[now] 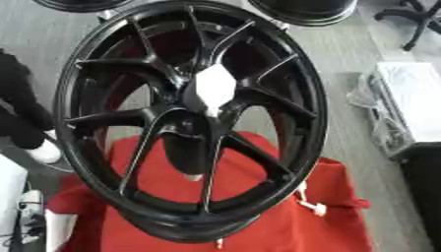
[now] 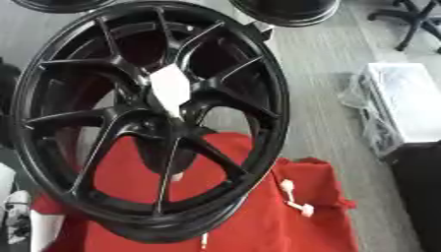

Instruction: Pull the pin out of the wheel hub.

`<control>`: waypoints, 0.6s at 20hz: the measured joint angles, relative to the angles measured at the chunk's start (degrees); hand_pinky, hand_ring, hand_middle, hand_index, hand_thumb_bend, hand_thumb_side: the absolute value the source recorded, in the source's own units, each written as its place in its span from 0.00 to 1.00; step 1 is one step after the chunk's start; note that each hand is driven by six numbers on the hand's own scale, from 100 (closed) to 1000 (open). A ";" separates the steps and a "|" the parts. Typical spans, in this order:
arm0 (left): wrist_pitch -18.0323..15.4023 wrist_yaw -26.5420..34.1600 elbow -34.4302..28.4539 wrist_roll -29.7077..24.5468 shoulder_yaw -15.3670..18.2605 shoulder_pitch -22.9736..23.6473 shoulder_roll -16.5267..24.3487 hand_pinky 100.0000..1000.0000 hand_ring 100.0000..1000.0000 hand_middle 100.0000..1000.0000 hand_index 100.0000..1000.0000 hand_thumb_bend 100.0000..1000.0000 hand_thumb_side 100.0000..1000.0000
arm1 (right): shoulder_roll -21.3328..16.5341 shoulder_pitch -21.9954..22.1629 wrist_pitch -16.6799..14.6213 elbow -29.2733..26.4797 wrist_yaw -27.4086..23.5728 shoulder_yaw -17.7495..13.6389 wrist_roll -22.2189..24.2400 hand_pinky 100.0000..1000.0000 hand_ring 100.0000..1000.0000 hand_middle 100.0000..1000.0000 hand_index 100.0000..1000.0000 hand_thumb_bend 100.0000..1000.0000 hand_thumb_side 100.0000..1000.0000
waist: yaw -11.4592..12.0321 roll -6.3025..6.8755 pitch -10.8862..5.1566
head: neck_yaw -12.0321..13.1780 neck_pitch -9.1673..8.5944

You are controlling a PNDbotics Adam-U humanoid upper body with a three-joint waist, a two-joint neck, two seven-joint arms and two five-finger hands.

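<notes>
A: Where is the pin?

B: A white, hexagonal piece (image 1: 213, 88) sits at the centre of the black wheel hub (image 1: 129, 64), where the spokes meet. It is probably the pin's head, which faces the camera; the pin's long axis seems to run through the hub, away from view.

A: Which hand is nearer?

B: Neither robot hand shows in either view, so I cannot tell, nor whether they hold anything.

A: Around it?

B: The wheel stands tilted on a red cloth (image 1: 327, 206), with small white pieces (image 2: 297, 199) lying just beside.

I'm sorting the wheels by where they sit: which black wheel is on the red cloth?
The big spoked wheel with the white hub piece; the two others sit cut off at the top edge.
</notes>
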 measured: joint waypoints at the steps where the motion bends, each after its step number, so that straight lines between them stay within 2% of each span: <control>1: 0.00 0.00 -0.02 0.00 0.00 -0.05 -0.01 0.86 0.81 0.79 0.81 0.00 0.84 | 0.62 -0.23 -0.43 -1.79 -2.30 0.24 -1.61 0.81 0.71 0.69 0.80 0.00 0.23 | 0.12 0.02 0.01 | -0.29 0.00; 2: 0.00 0.01 -0.03 0.00 0.00 -0.13 -0.02 0.86 0.81 0.79 0.81 0.00 0.84 | 1.38 -0.60 -1.03 -3.84 -4.85 0.65 -3.24 0.81 0.70 0.68 0.79 0.00 0.20 | 0.21 0.07 0.05 | -0.59 0.00; 5: 0.04 0.02 -0.21 -0.07 -0.02 -0.61 -0.07 0.86 0.81 0.80 0.81 0.00 0.83 | 4.50 -1.97 -3.30 -10.80 -12.99 2.60 -6.87 0.81 0.68 0.68 0.79 0.00 0.30 | 0.47 0.27 0.31 | -1.22 0.00; 7: 0.08 0.07 -0.30 -0.20 -0.04 -0.94 -0.30 0.86 0.81 0.80 0.81 0.00 0.83 | 7.00 -3.15 -4.65 -15.34 -18.25 4.39 -7.74 0.81 0.68 0.68 0.79 0.00 0.31 | 0.67 0.50 0.38 | -1.45 0.00; 8: 0.11 0.10 -0.32 -0.26 -0.04 -1.01 -0.48 0.86 0.81 0.80 0.81 0.00 0.83 | 7.95 -3.46 -5.17 -16.84 -20.31 5.05 -7.74 0.80 0.65 0.65 0.76 0.00 0.19 | 0.70 0.57 0.40 | -1.49 0.00; 9: 0.14 0.14 -0.32 -0.32 -0.09 -1.04 -0.53 0.86 0.81 0.80 0.81 0.00 0.83 | 8.80 -3.93 -5.81 -17.89 -22.11 5.64 -7.54 0.79 0.64 0.64 0.75 0.00 0.16 | 0.72 0.63 0.41 | -1.51 0.00; 12: 0.15 0.49 -0.34 -0.60 -0.48 -1.80 -0.56 0.86 0.81 0.80 0.81 0.00 0.83 | 12.33 -7.22 -8.64 -19.30 -26.56 8.33 -5.16 0.79 0.63 0.63 0.75 0.00 0.31 | 1.25 1.00 0.68 | -1.55 -0.01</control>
